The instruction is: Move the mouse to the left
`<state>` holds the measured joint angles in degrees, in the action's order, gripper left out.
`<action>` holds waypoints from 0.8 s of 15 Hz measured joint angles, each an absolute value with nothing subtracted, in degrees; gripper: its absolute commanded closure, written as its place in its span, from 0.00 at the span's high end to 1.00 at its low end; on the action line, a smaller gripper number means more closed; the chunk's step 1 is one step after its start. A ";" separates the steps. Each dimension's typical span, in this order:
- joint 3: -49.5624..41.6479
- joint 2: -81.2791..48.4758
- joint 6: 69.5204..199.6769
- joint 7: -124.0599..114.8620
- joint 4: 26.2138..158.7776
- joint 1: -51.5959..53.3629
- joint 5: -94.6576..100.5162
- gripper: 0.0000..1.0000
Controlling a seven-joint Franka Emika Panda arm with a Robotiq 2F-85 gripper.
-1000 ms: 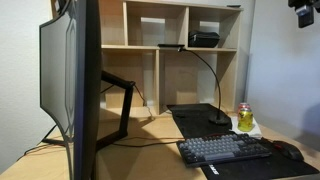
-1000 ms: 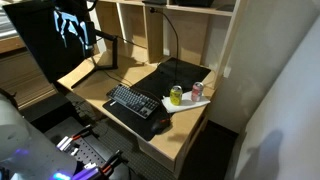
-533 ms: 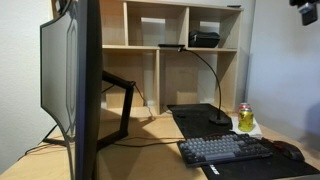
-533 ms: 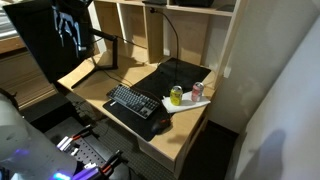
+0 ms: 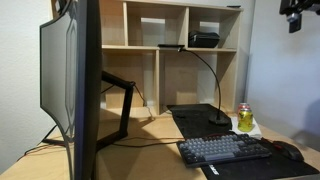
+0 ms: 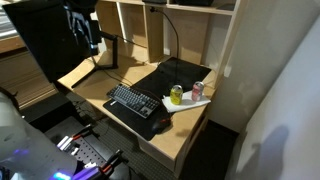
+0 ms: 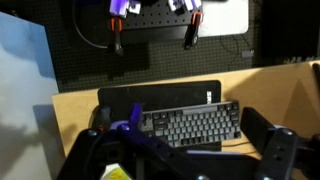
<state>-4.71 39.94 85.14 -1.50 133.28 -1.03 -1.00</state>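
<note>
Mouse (image 5: 290, 150) lies on the desk just beside the end of the keyboard (image 5: 228, 150), at the near edge of the dark mat (image 5: 190, 120). Drink can (image 5: 245, 117) stands behind it, lamp base (image 5: 219, 120) a little further along. Mouse looks untouched; none of the move is done. Gripper (image 5: 297, 12) hangs high over the desk, well apart from the mouse. Wrist view: fingers (image 7: 90, 150) spread wide with nothing between them, keyboard below. Left to do, as I judge it: descend, close on the mouse, carry it left
</note>
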 measured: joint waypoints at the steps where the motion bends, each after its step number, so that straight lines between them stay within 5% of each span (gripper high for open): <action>1: -5.22 38.28 90.01 -2.60 134.41 -2.08 -0.56 1.00; 5: -9.43 29.54 106.19 -5.88 139.18 -7.91 0.36 1.00; 12: -12.82 19.97 108.36 -5.45 138.45 -9.65 -0.95 1.00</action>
